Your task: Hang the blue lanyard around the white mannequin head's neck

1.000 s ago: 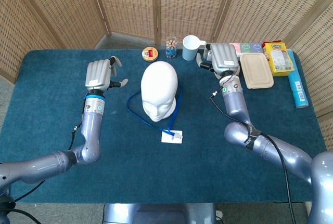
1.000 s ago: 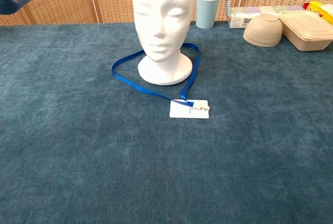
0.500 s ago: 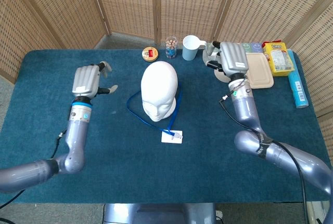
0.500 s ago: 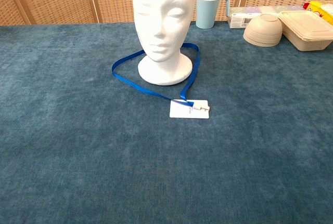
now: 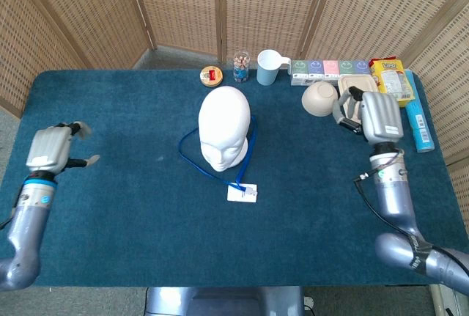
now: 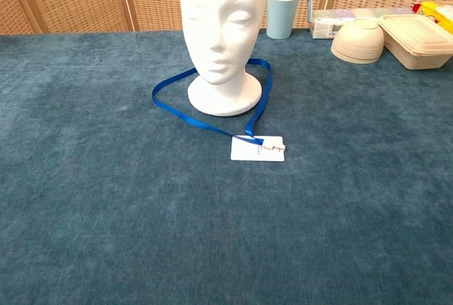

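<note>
So the white mannequin head (image 5: 224,127) stood upright near the middle of the blue table (image 5: 146,243), face toward the robot. The blue lanyard (image 6: 164,105) was looped around its base, lying flat on the cloth and circling the foot of the neck rather than hanging off it. The strap ran forward and to the robot's right, ending at a white card badge (image 6: 257,148) that lay flat just in front of the head (the clip end sat right on the card).

Both hands were well away from all that. The left hand (image 5: 51,149) hovered over the far left edge of the table, back of the hand up, fingers apart and holding nothing. The right hand (image 5: 376,116) was out on the right side, near a beige bowl (image 5: 319,99) and partly covering a beige lidded container (image 6: 419,40). Its fingers were loosely bent and apart, and nothing was in them as far as I could see. Neither hand showed in the chest view.

Along the back edge sat a pale blue mug (image 6: 284,13), a small glass jar (image 5: 241,67), a round tin with a red label (image 5: 211,76), a row of little boxes (image 5: 330,67), a yellow packet (image 5: 393,81) and a light blue tube (image 5: 418,121).
</note>
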